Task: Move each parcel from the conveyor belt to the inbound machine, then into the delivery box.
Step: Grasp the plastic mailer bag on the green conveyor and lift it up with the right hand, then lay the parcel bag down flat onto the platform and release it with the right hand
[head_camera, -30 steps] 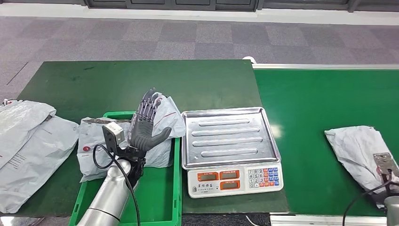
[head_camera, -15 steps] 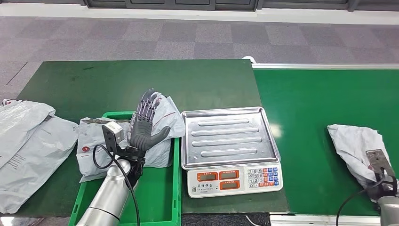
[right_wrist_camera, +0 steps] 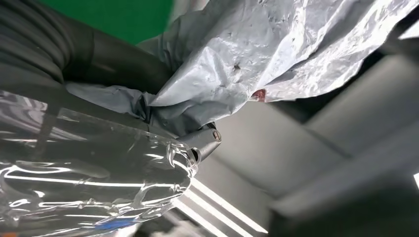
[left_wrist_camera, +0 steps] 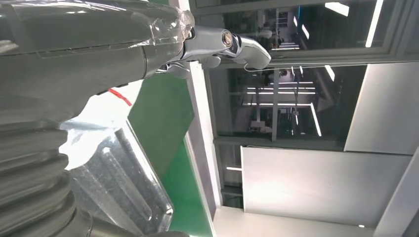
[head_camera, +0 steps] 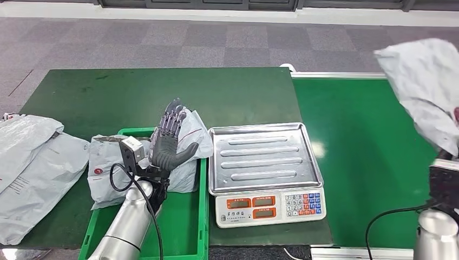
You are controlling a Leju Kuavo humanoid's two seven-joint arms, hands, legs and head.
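Observation:
My right hand (right_wrist_camera: 113,64) grips a crumpled grey plastic parcel (head_camera: 427,89), raised high above the green conveyor belt (head_camera: 357,151) at the right edge; the same parcel (right_wrist_camera: 276,49) hangs bunched from the dark fingers in the right wrist view. The parcel hides most of that hand from the head view. My left hand (head_camera: 169,140) stands open with fingers upright and apart, over another grey parcel (head_camera: 108,162) lying across the green delivery box (head_camera: 184,227). The scale with its bare steel tray (head_camera: 265,157) sits between box and belt.
Two more grey parcels (head_camera: 32,168) lie on the dark green table (head_camera: 135,92) at the far left. The scale's keypad and displays (head_camera: 270,206) face me at the table's front edge. Grey carpet runs beyond the table.
My right hand has lifted the grey parcel off the belt, from low at the right edge to high at the upper right. The left hand has hardly moved.

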